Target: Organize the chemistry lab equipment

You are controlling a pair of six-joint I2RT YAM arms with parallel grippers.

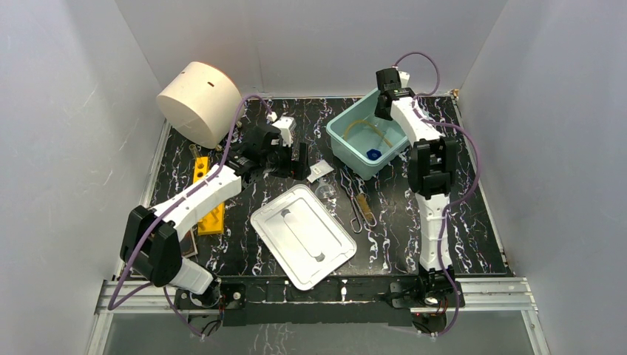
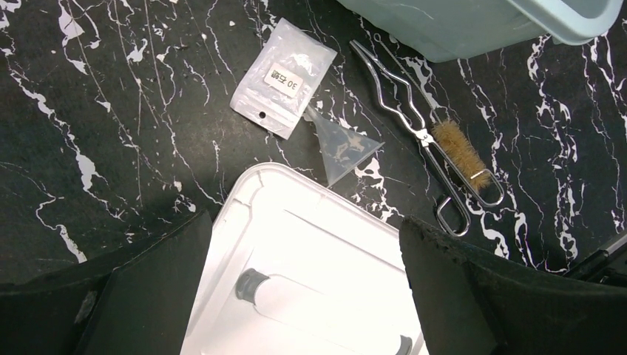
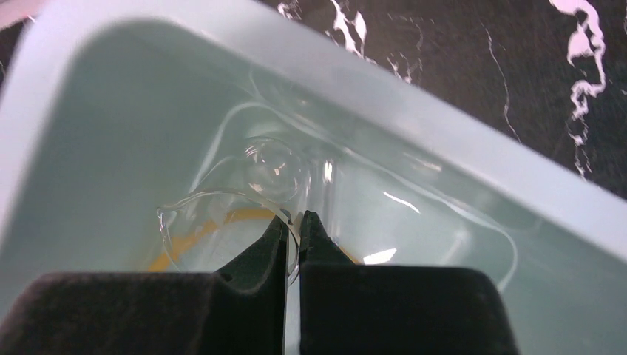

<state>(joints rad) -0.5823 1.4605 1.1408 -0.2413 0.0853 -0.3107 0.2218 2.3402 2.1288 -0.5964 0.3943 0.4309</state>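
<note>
Two-fingered right gripper (image 3: 293, 229) down inside the teal bin (image 1: 336, 137) at upper right of the overhead view, close to the far rim. Pinched almost shut on the thin lip of a clear glass beaker (image 3: 244, 196), its outline hard to make out against the pale wall. On the bin floor, curled tan tubing (image 1: 366, 126) and a blue cap (image 1: 373, 154). Near frame centre, left gripper (image 2: 303, 296) spread wide, holding nothing, above the white lid (image 2: 310, 251), the lid cut off at the bottom of the left wrist view. Open black tabletop (image 1: 458, 244) to either side. Beyond the lid: packet (image 2: 283, 78); clear funnel (image 2: 344, 148), spout toward the packet; metal tongs (image 2: 403, 111) running upper left to lower right, brush (image 2: 458, 154) against their handles.
</note>
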